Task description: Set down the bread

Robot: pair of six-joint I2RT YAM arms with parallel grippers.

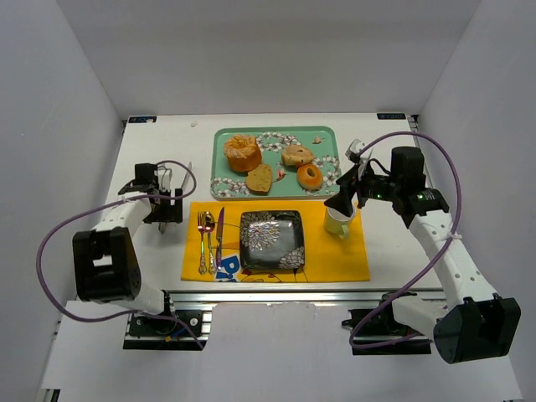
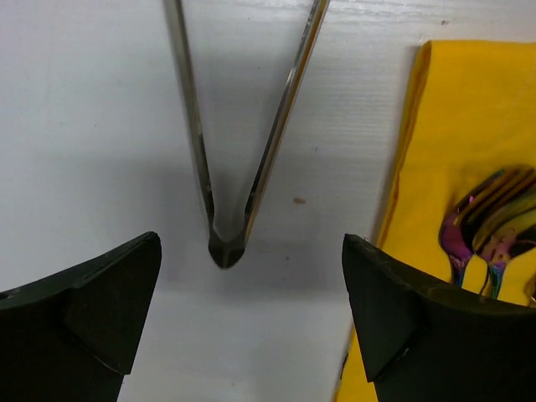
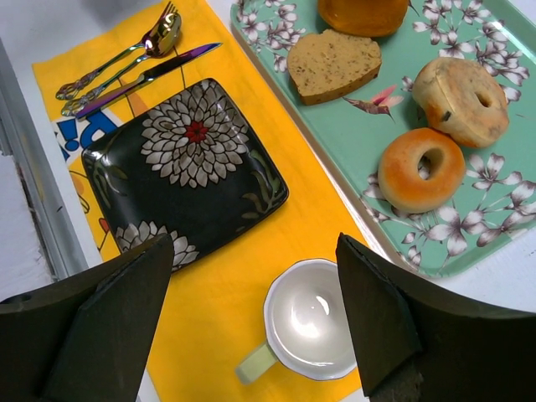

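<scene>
A heart-shaped slice of bread (image 1: 259,178) lies on the teal floral tray (image 1: 226,138) with a round bun (image 1: 242,153) and two bagels (image 1: 303,166). It also shows in the right wrist view (image 3: 333,64). A black floral plate (image 1: 271,239) sits on the yellow placemat (image 1: 335,255). My left gripper (image 1: 167,211) is open just above the hinge end of metal tongs (image 2: 226,243) on the white table. My right gripper (image 1: 342,203) is open and empty above a white cup (image 3: 316,322) on the placemat.
A fork, spoon and knife (image 1: 208,240) lie on the placemat's left side, beside the tongs. The tray stands behind the placemat. The table's metal front rail (image 1: 276,295) runs below the placemat.
</scene>
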